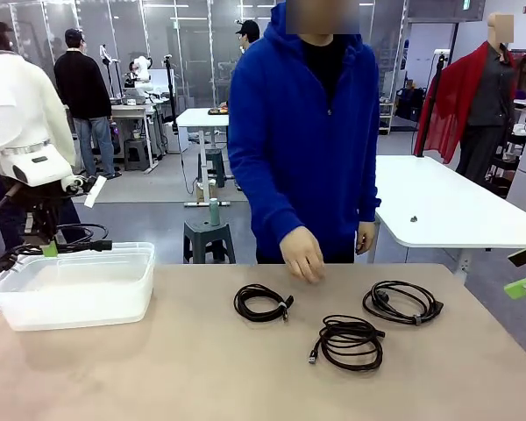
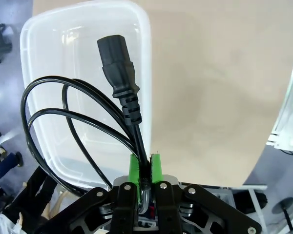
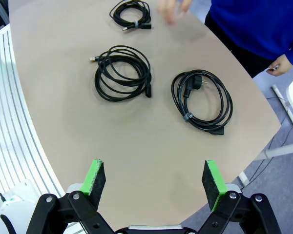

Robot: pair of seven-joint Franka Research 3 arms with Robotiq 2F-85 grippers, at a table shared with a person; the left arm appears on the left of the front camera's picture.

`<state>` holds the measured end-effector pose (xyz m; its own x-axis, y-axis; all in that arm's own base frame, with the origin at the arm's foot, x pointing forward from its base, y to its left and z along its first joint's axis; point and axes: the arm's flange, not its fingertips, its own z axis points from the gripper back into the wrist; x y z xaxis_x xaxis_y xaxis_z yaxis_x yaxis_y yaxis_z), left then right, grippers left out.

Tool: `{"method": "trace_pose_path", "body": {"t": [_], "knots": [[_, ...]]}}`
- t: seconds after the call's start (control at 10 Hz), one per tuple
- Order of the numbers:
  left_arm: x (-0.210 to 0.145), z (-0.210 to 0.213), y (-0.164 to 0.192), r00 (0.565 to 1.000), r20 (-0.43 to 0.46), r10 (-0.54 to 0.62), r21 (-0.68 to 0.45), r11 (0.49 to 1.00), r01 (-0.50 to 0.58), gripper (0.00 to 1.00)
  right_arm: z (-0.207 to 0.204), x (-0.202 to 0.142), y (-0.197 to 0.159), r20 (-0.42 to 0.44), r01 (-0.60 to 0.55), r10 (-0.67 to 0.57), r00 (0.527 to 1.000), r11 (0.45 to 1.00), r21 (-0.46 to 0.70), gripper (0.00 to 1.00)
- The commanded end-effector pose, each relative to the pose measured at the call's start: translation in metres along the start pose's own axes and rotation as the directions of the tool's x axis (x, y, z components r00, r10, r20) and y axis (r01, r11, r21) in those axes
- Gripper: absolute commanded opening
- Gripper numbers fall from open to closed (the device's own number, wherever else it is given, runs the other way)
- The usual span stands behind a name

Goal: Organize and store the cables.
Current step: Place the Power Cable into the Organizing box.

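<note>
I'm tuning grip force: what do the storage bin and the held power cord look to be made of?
Storage bin: likely milky translucent plastic, smooth and slightly glossy; light passes through its walls.
Power cord: apparently a black rubbery or PVC sheath, semi-matte, with a moulded ribbed plug; it bends in soft loops.

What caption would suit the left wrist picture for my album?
Left hand pinches a black power cable over the clear plastic bin.
</note>
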<state>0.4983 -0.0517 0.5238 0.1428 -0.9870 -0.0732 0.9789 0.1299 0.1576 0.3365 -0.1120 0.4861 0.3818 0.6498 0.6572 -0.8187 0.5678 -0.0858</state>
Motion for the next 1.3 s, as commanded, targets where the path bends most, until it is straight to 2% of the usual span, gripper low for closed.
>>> {"method": "trace_pose_path", "body": {"t": [0.0, 0.2, 0.3, 1.2], "knots": [[0.005, -0.006, 0.022, 0.998, -0.051, 0.038, 0.037, 0.999, -0.037, 0.11, 0.001, 0.000, 0.001, 0.009, 0.000, 0.000, 1.000, 1.000, 0.004, 1.00], [-0.001, -0.024, 0.033, 0.994, -0.086, 0.069, 0.010, 0.998, -0.068, 0.11, 0.001, 0.000, 0.001, 0.009, 0.000, 0.000, 1.000, 1.000, 0.004, 1.00], [-0.007, -0.036, 0.040, 0.995, -0.077, 0.063, 0.038, 0.997, -0.061, 0.11, 0.001, 0.000, 0.001, 0.009, 0.000, 0.000, 1.000, 1.000, 0.004, 1.00], [-0.029, -0.107, 0.088, 0.997, 0.026, 0.068, -0.121, 0.991, -0.065, 0.11, 0.001, 0.000, 0.001, 0.009, 0.000, 0.000, 1.000, 1.000, 0.004, 1.00]]}}
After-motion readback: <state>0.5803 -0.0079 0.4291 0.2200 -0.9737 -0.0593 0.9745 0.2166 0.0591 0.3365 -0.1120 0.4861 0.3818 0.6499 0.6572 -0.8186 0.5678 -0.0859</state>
